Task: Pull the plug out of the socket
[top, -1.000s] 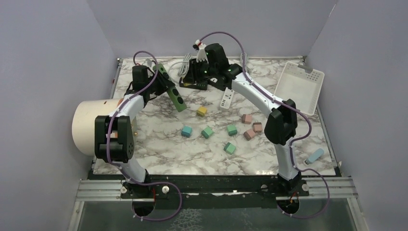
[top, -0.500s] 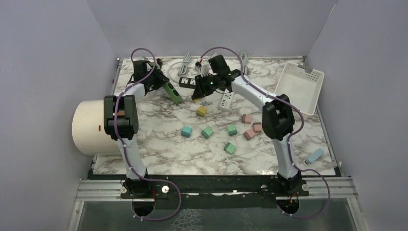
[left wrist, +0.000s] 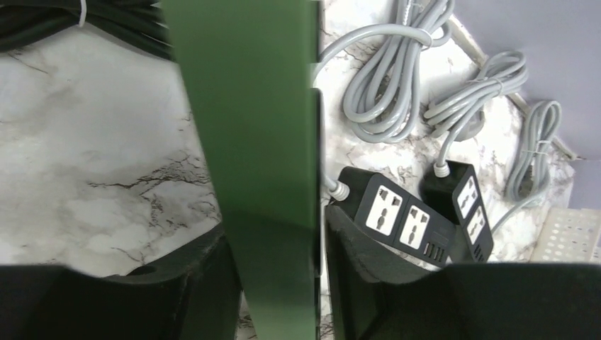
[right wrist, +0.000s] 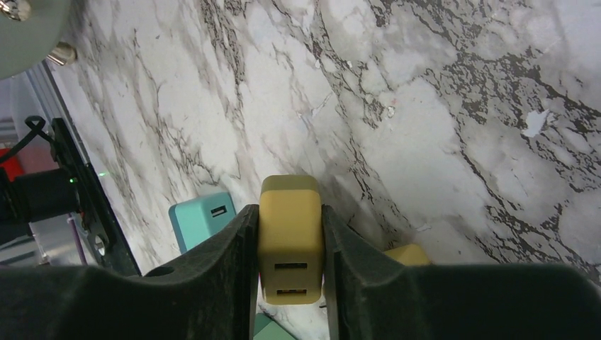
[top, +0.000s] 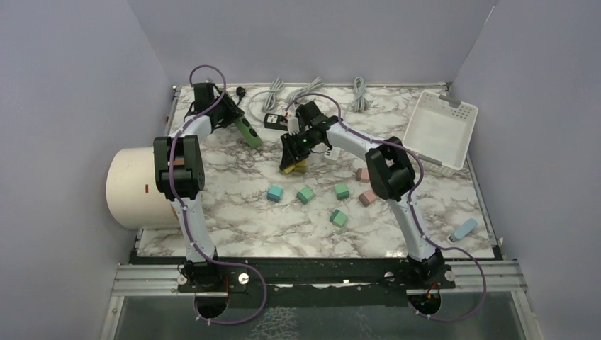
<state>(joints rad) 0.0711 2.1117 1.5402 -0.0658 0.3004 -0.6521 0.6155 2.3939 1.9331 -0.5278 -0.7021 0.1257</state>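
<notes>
Plain lavender walls enclose a grey-veined white marble table.

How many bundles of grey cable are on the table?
3. The left bundle, the middle bundle and the right bundle lie in a row along the far edge of the table. Another might be hidden from view.
</notes>
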